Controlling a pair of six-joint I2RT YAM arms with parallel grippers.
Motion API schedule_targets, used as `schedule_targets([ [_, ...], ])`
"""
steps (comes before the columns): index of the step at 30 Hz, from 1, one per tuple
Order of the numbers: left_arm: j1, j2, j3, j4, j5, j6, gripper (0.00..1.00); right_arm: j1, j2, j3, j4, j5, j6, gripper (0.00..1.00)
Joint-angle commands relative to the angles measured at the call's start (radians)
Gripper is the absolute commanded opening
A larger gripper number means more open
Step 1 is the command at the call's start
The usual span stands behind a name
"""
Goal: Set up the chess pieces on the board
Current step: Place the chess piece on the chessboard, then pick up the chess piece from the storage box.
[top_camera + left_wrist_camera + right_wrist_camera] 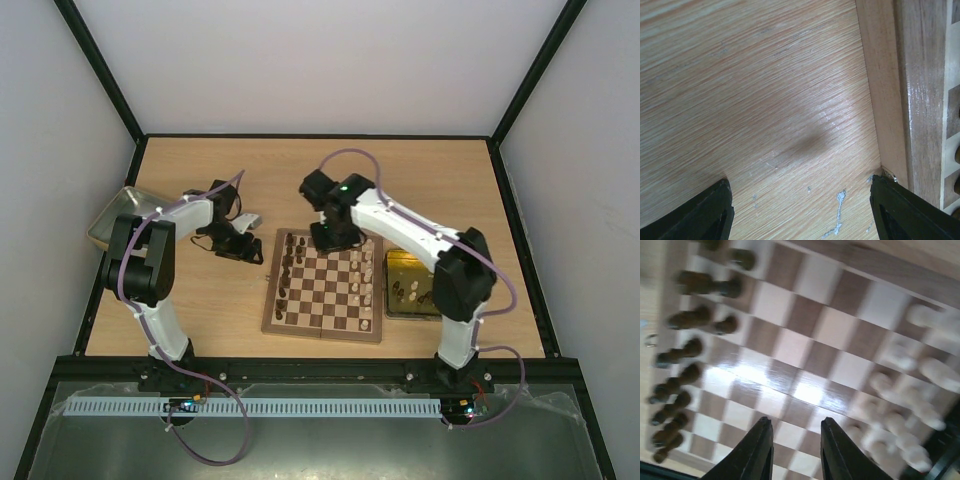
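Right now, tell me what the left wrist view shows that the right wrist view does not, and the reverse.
Only the left wrist view: the bare table top beside the board, seen at its plain border, and the left gripper, its fingers wide apart with nothing between them.
Only the right wrist view: the open checks, a row of dark chess pieces at the picture's left, pale chess pieces at its right, and the right gripper, with a narrow empty gap between its fingers.
Both: the board, and a gripper holding nothing.
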Motion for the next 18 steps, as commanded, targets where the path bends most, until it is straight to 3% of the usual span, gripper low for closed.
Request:
schedule_targets([
  [1, -0.014, 0.039, -0.015, 0.009, -0.045, -0.007, 0.76, -0.099, -0.142, -0.161, 0.008, 0.056, 0.055, 0.26],
  [9, -0.017, 0.041, -0.021, 0.012, -0.052, -0.006, 0.76, -0.295, -0.406, -0.523, 0.108, 0.076, 0.131, 0.26],
  [18, -0.023, 0.052, -0.012, 0.009, -0.056, -0.008, 0.76, -0.415, -0.507, -0.751, 0.206, 0.003, 0.146, 0.25],
])
